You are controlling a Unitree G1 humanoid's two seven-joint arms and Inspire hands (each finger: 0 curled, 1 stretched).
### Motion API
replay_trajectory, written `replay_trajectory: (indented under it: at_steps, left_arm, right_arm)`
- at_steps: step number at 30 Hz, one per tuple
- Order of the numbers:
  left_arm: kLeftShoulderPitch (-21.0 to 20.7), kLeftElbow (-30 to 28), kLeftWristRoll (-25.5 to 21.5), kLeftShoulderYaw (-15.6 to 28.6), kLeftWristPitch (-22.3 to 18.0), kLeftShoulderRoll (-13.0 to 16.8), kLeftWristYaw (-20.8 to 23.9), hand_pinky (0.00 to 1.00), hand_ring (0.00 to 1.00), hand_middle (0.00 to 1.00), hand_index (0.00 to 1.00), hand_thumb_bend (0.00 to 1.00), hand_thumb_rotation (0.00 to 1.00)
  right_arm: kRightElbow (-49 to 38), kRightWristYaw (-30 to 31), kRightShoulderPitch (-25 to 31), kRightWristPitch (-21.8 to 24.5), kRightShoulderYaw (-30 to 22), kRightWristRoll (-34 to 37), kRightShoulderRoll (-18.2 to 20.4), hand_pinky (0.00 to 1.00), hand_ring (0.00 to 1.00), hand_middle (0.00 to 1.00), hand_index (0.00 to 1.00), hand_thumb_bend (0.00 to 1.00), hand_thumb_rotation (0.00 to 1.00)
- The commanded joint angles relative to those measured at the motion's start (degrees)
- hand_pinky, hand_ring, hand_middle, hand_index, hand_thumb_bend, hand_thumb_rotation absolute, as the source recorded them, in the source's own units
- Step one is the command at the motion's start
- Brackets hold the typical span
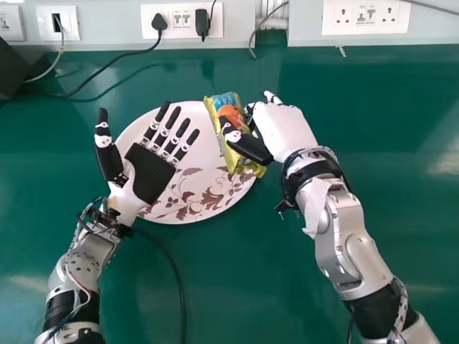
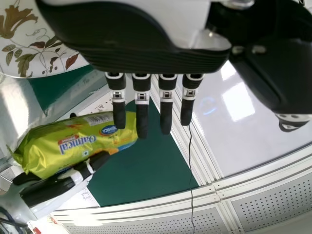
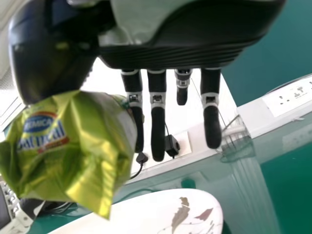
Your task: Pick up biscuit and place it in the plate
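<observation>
Biscuit packet [image 1: 216, 115], yellow-green with blue and orange parts, is held in the right hand [image 1: 283, 132], over the right side of the plate [image 1: 208, 154] in the head view. Packet is gripped between thumb and fingers [image 3: 158, 131]; grip narrowed to packet width. Packet is tilted in the head view, upper end toward the wall, lower end slanted right. Whether the plate is touched by the packet cannot be told.

Left hand [image 1: 150, 172] is held over the left part of the plate, palm up, fingers wide and straight, nothing held. Contact with the plate is not made.

Plate is white, round, decorated with reddish-brown leaves and flowers, set on the green table [image 1: 237, 287]. Wall sockets [image 1: 366, 16] are mounted past the far edge. Two black plugs [image 1: 159, 23] are fitted in the middle panel; from the left one a black cable [image 1: 107, 66] is run down onto the table.
</observation>
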Motion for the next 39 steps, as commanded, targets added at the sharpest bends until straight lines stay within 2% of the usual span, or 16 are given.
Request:
replay_trajectory:
  at_steps: [1,9,20,39]
  left_arm:
    - [1.0,-0.6,0.1,-0.4,0.2,0.4,-0.4,0.82,0.79,0.85,0.90,0.92,0.61]
    - [1.1,-0.6,0.2,-0.5,0.3,0.6,-0.7,0.80,0.78,0.84,0.89,0.91,0.60]
    - [1.2,-0.8,0.5,-0.9,-0.2,0.9,-1.1,0.83,0.79,0.84,0.90,0.90,0.59]
    - [1.1,-0.4,0.3,-1.2,-0.2,1.0,-1.6,0.81,0.79,0.84,0.90,0.85,0.60]
  right_arm:
    - [0.9,-1.6,-1.3,-1.4,0.3,1.0,-0.4,0.29,0.41,0.49,0.53,0.50,0.00]
    - [5.5,-4.7,-2.9,-4.1,0.6,2.9,-0.8,0.29,0.41,0.49,0.53,0.50,0.00]
    - [10.1,-5.9,-4.5,-6.9,0.8,6.5,-1.3,0.29,0.41,0.49,0.53,0.50,0.00]
    - [22.3,-9.1,-9.1,-14.0,2.5,10.4,-2.5,0.29,0.41,0.49,0.52,0.50,0.00]
